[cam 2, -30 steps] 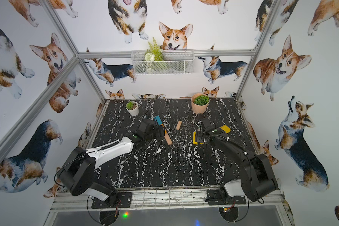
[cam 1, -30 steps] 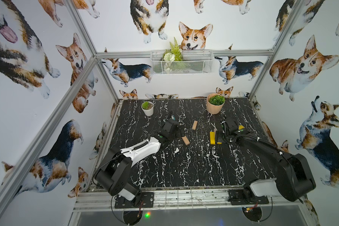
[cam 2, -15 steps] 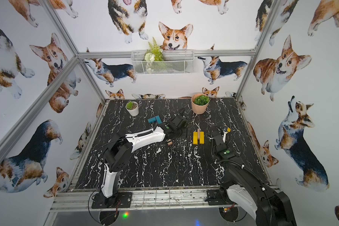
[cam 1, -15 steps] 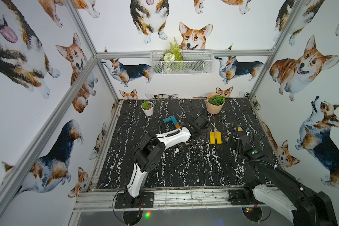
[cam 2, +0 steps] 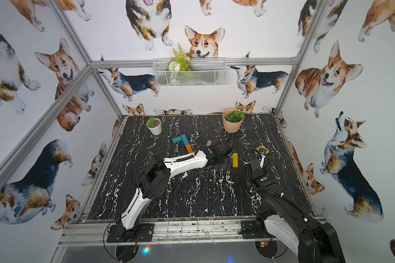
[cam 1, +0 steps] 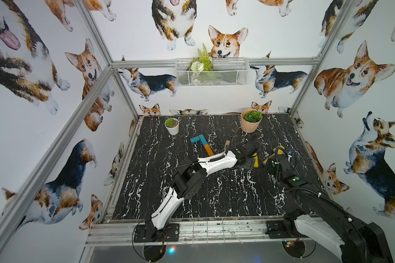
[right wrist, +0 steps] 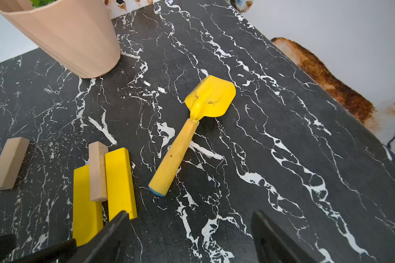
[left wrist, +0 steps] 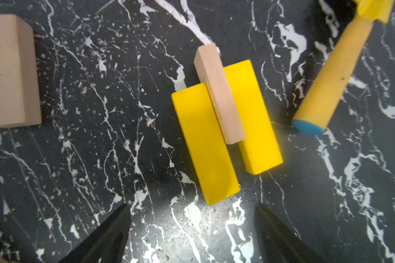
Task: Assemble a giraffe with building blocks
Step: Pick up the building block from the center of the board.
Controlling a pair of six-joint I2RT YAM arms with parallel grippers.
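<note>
Before the left end effector (left wrist: 192, 206) lie yellow planks (left wrist: 205, 145).

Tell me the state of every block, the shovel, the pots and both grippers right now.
Left gripper: open, empty.
Right gripper: open, empty.
Yellow planks: flat, side by side.
Tan plank: standing on edge between both yellow planks.
Other tan plank: flat, alone.
Teal planks: flat, forming a corner.
Orange plank: flat, end against a teal one.
Toy shovel: lying flat, unheld.
White pot: upright.
Terracotta pot: upright.
</note>
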